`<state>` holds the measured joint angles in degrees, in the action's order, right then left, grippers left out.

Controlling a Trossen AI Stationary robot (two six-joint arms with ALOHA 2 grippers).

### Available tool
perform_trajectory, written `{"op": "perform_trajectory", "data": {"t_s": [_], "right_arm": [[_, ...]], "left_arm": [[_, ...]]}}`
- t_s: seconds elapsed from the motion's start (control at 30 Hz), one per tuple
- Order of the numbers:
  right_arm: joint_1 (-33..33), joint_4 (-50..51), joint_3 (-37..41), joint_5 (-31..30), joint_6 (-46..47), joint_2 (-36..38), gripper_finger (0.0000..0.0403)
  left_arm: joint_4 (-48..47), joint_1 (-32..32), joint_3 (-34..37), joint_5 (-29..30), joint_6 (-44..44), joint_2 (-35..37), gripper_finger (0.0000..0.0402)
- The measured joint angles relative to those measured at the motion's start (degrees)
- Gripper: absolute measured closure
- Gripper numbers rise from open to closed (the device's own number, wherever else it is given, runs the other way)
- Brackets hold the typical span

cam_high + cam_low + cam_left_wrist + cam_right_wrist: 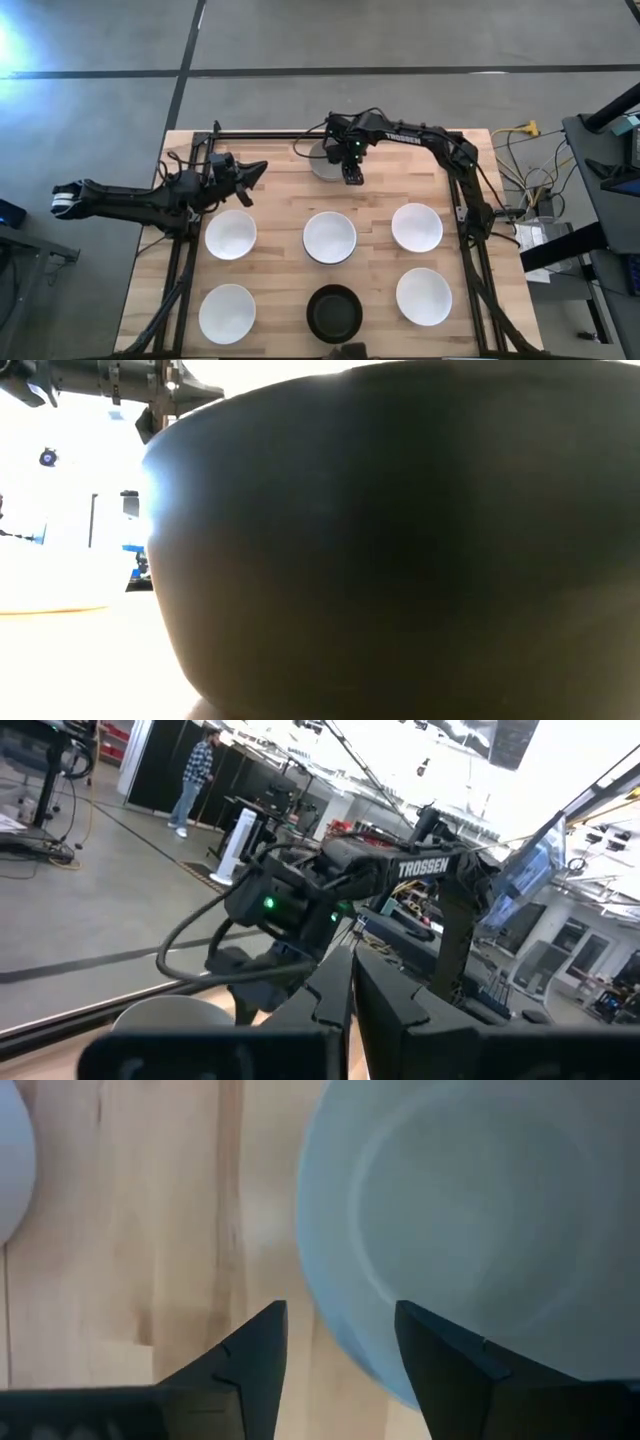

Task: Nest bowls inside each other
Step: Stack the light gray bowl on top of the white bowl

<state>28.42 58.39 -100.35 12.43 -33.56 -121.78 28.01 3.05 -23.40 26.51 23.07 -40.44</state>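
Observation:
A light grey bowl [322, 160] stands on its base near the table's far edge. My right gripper [352, 175] hangs over its right rim, pointing down. In the right wrist view this gripper [335, 1345] is open, one finger over the grey bowl's [480, 1250] inside and one outside the rim, with no touch showing. Five white bowls [231, 234] [330, 237] [417, 227] [227, 313] [424, 296] and a black bowl [334, 311] stand in two rows nearer. My left gripper [250, 180] waits shut, above the table's left far part.
The black bowl [400, 540] fills the low view. A dark rim shows under the middle white bowl. Black frame rails [180, 270] run along the table's left, right and far edges. Bare wood lies between the bowls. A person [195, 775] stands far off in the room.

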Motion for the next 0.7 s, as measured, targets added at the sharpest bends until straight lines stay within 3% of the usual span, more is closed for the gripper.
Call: {"op": "perform_trajectory", "data": {"t_s": [0.23, 0.4, 0.53, 0.7], "right_arm": [[-0.64, -0.65, 0.95, -0.78, 0.1, -0.58, 0.0231], [-0.74, -1.37, 1.16, -8.0, 3.1, -3.0, 0.0247], [-0.75, -1.55, 1.16, -9.06, 5.58, -3.84, 0.0277], [-0.83, -1.71, 1.16, -9.03, 9.52, -3.91, 0.0342]], "left_arm": [[-0.15, 0.02, 0.02, 0.6, 0.0, -0.44, 0.0402], [0.0, 0.24, 0.02, 0.62, 0.02, -0.66, 0.0402], [0.0, 0.22, 0.02, 0.61, 0.21, -0.62, 0.0402], [0.11, 0.22, 0.02, 0.6, 0.5, -0.16, 0.0402]]}}
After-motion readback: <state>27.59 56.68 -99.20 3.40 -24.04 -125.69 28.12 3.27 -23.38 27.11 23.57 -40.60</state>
